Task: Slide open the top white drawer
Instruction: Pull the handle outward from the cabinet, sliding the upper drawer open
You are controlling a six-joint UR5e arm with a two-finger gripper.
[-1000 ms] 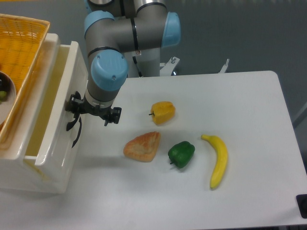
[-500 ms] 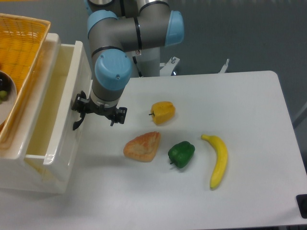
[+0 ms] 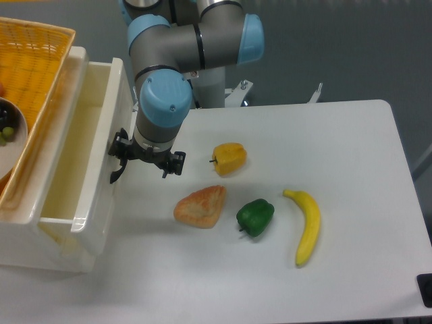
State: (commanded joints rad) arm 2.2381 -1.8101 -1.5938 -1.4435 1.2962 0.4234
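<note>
The top white drawer (image 3: 99, 138) stands pulled out to the right of its cream cabinet, and its deep, empty box shows from above. Its curved black handle (image 3: 115, 173) peeks out at the front panel. My gripper (image 3: 128, 162) sits right at that handle, under the blue wrist joint. The fingers show below the wrist, and they are open at the handle.
An orange woven basket (image 3: 34, 61) holding a white bowl (image 3: 8, 138) rests on the cabinet top. On the white table lie a yellow pepper (image 3: 229, 158), a bread piece (image 3: 200, 206), a green pepper (image 3: 255, 217) and a banana (image 3: 307, 227), all right of the drawer.
The gripper has moved to the right, and the drawer front has come with it, so the drawer stands further out than a second ago.
</note>
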